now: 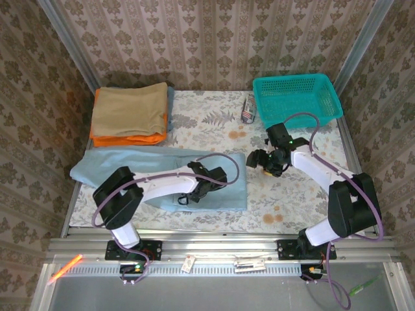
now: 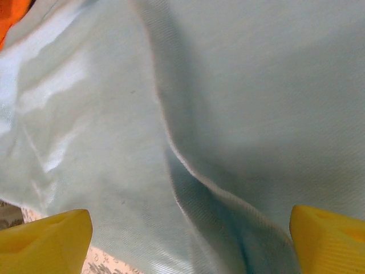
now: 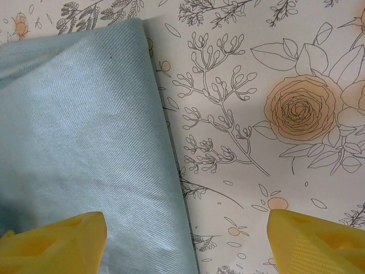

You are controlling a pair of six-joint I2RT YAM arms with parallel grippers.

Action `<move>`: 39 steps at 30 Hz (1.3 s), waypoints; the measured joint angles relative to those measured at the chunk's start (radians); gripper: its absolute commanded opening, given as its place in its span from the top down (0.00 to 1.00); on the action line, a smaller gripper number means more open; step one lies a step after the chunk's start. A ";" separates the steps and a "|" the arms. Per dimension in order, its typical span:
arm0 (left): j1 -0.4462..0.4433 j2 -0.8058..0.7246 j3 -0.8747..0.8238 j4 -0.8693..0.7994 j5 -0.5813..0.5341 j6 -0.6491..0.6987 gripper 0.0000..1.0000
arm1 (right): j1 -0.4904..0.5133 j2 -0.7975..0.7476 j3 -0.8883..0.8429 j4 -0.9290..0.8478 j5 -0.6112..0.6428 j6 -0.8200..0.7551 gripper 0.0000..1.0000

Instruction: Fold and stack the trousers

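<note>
The trousers [image 1: 104, 167] lie folded flat at the near left of the counter [image 1: 214, 123]. The left hand [image 2: 188, 242] hovers released over them. The right hand [image 3: 185, 242], also released, straddles their right edge.

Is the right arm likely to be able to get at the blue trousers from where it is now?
Probably yes. The right gripper hangs open directly over the right-hand edge of the trousers, and nothing lies between them.
</note>
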 measured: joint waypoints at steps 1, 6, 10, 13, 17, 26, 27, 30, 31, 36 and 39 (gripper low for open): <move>0.016 -0.021 -0.026 -0.002 -0.003 -0.012 0.11 | 0.000 -0.004 0.000 -0.001 -0.001 0.000 0.25; 0.108 -0.095 -0.143 -0.003 -0.001 -0.038 0.12 | 0.000 -0.029 0.000 0.000 -0.008 0.000 0.24; 0.162 -0.175 -0.201 0.050 0.040 -0.024 0.12 | 0.000 -0.034 0.000 0.000 -0.027 -0.007 0.24; 0.192 -0.267 -0.253 0.146 0.133 0.025 0.12 | 0.000 -0.026 -0.002 0.007 -0.047 -0.011 0.24; 0.251 -0.352 -0.299 0.254 0.241 0.072 0.15 | 0.006 0.042 -0.014 0.038 -0.091 -0.029 0.25; 0.423 -0.461 -0.406 0.383 0.423 0.125 0.16 | 0.103 0.207 -0.041 0.120 -0.182 -0.056 0.32; 0.428 -0.475 -0.415 0.401 0.447 0.130 0.16 | 0.113 0.219 -0.042 0.122 -0.177 -0.058 0.33; 0.430 -0.514 -0.445 0.472 0.547 0.154 0.15 | 0.110 0.222 -0.042 0.126 -0.178 -0.055 0.35; 0.430 -0.524 -0.454 0.497 0.583 0.164 0.15 | 0.109 0.222 -0.042 0.126 -0.178 -0.055 0.35; 0.436 -0.532 -0.478 0.608 0.730 0.194 0.17 | 0.109 0.222 -0.042 0.126 -0.176 -0.055 0.36; 0.443 -0.492 -0.477 0.639 0.759 0.202 0.23 | 0.109 0.221 -0.042 0.125 -0.174 -0.055 0.37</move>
